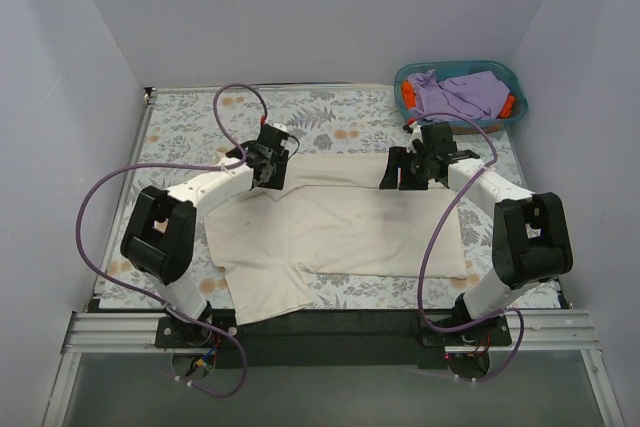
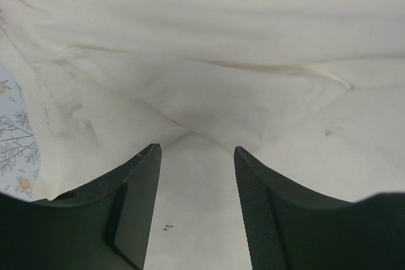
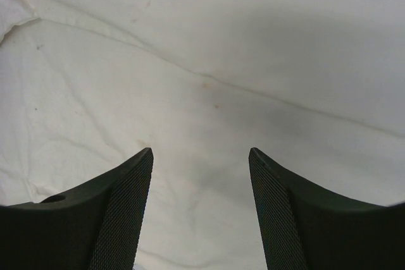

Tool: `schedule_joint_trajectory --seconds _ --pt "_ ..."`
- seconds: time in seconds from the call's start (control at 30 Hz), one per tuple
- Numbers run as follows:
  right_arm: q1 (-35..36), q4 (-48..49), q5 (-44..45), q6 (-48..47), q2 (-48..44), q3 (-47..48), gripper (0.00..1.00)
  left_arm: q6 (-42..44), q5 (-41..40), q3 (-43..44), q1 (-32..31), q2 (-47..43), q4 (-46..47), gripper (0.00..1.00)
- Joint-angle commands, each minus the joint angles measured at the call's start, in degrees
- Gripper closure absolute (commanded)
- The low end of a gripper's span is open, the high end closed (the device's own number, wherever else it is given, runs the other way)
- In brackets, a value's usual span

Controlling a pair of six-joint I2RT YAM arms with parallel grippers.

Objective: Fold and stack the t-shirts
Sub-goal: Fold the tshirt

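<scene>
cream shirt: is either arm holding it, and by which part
Nothing is held. The left gripper and right gripper hover over the cream shirt, jaws open.

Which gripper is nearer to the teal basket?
Right. The right gripper is over the cream t-shirt, near-left of the teal basket; the left gripper is over the shirt's left side, farther away.

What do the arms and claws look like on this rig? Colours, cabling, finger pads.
Both arms have white links and bulky black joint housings. A purple cable loops along the left arm, another along the right. The left claw and right claw are black, each with two tapered fingers; a fine mesh texture shows on the inner pads.
</scene>
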Motion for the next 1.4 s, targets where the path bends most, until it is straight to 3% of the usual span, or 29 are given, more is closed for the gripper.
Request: schedule_joint_trajectory --seconds 0.0,0.27,0.73,0.93,1.1,1.37 --pt "0.13 -0.36 -0.14 -0.80 -1.07 1.22 0.42 4.00 5.20 -3.46 -2.66 -3.33 2.71 0.53" --pt "0.04 -0.63 -1.20 -0.97 -0.71 1.40 0.42 8.22 3.00 -1.19 -5.12 1.50 2.89 0.59" --pt "0.04 -1.24 -0.76 -1.15 -0.27 1.48 0.42 8.32 2.21 0.22 -5.74 6.69 4.03 0.65" --pt "0.13 -1.15 -0.85 -1.15 0.08 1.75 0.43 8.49 1.41 0.22 -5.74 6.86 4.39 0.79" --pt "0.04 -1.15 -0.94 -1.15 0.17 1.75 0.43 8.40 2.29 0.04 -5.83 6.16 3.95 1.00" --pt "0.04 -1.15 -0.23 -0.88 -0.27 1.57 0.43 1.65 10.72 4.77 -7.23 2.47 -5.44 1.00"
